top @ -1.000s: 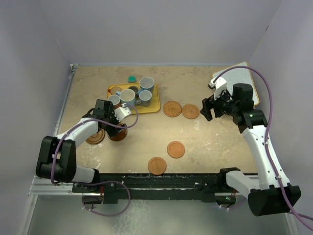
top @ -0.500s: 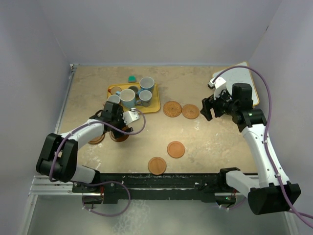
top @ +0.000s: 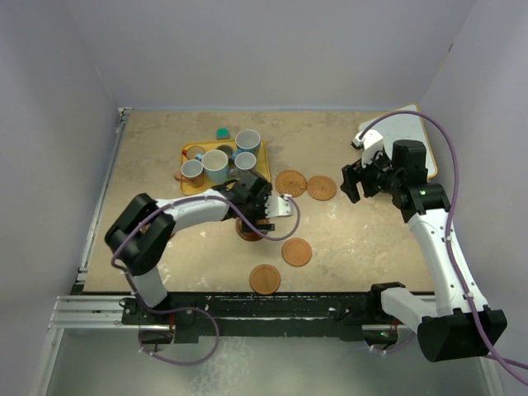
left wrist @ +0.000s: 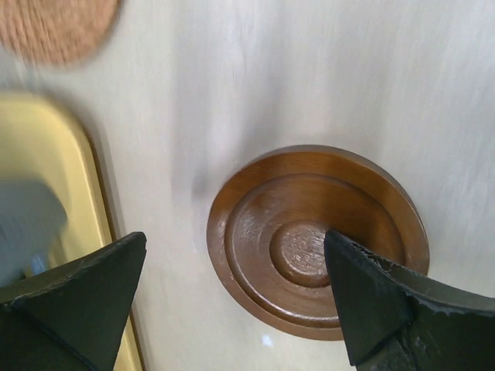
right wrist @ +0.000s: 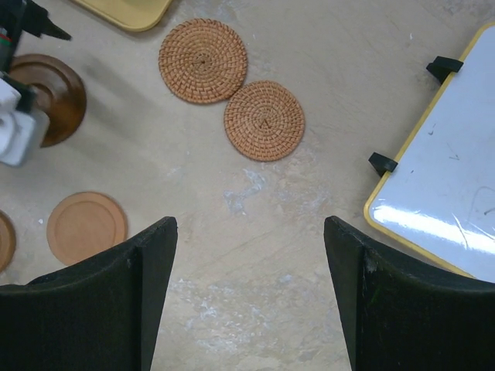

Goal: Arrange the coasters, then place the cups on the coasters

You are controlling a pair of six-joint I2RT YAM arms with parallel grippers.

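Note:
A dark ringed coaster [left wrist: 309, 193] lies on the table under my left gripper [left wrist: 236, 236], which is open. One fingertip [left wrist: 363, 294] stands over the coaster's centre and the other over bare table. From above, this coaster [top: 245, 234] is mid-table, partly covered by the left gripper [top: 254, 216]. Two woven coasters [right wrist: 203, 60] [right wrist: 264, 120] lie side by side, and two plain orange coasters [top: 296, 251] [top: 265, 279] sit nearer the front. Several cups [top: 215, 165] stand on the yellow tray [top: 266, 169]. My right gripper [right wrist: 251, 224] hangs open and empty over bare table, right of the woven pair.
A small green object [top: 223, 132] lies behind the tray. A white board with a yellow rim [right wrist: 448, 178] lies at the far right. The left arm [top: 186, 210] stretches across the left half of the table. Walls close in the left, back and right.
My left gripper has swept rightwards from the table's left side to the middle, and the dark ringed coaster has slid along under it. The right arm has not moved.

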